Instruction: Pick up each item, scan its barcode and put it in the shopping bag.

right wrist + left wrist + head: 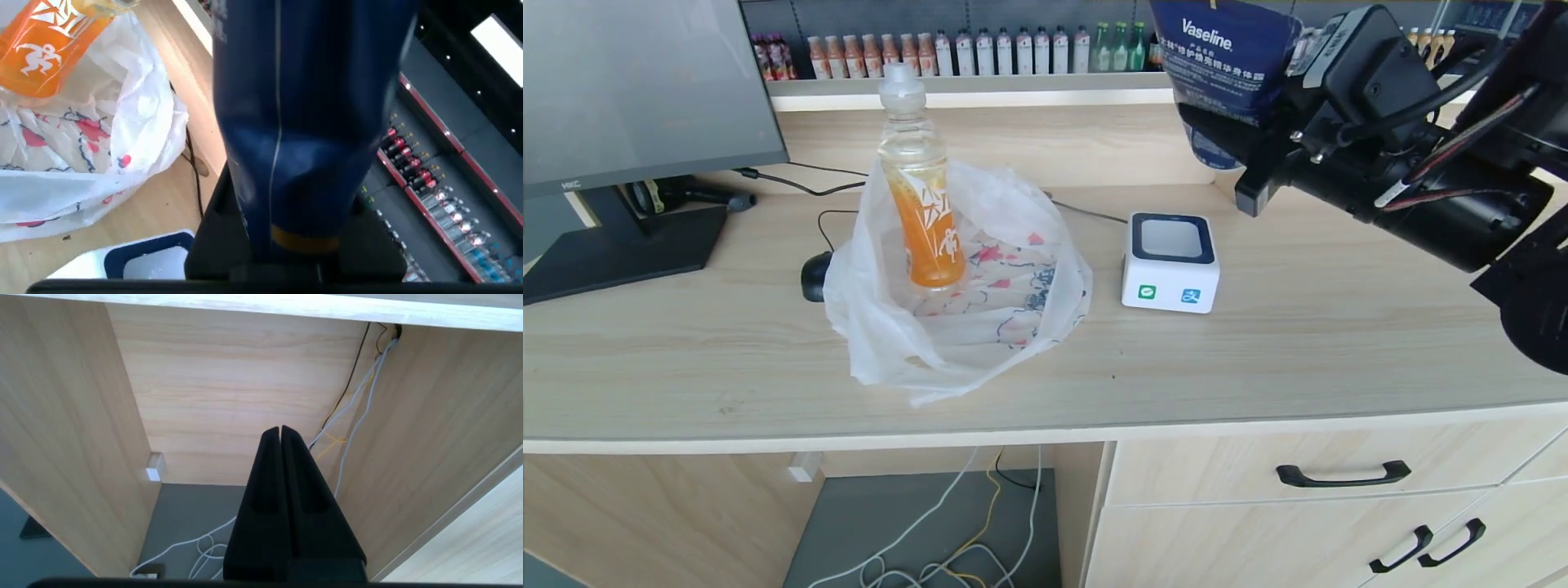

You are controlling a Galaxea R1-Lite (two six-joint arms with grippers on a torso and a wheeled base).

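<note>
My right gripper [1254, 122] is shut on a dark blue pouch [1225, 57], held in the air above and behind the white scanner box [1170, 261]. In the right wrist view the blue pouch [310, 122] hangs between the fingers of that gripper [294, 245], with the scanner box [147, 257] below. A white plastic shopping bag [956, 302] lies open at the middle of the counter. An orange drink bottle [921, 188] stands upright inside it. My left gripper [282, 434] is shut on nothing, below the counter's level, in front of the open recess.
A monitor [637, 90] on a black stand occupies the counter's left, with a handheld scanner [694, 196] and a black mouse [815, 276] nearby. Shelves of bottles [980, 51] line the back. Cables [351, 416] hang in the recess under the counter. Drawers [1339, 474] sit at lower right.
</note>
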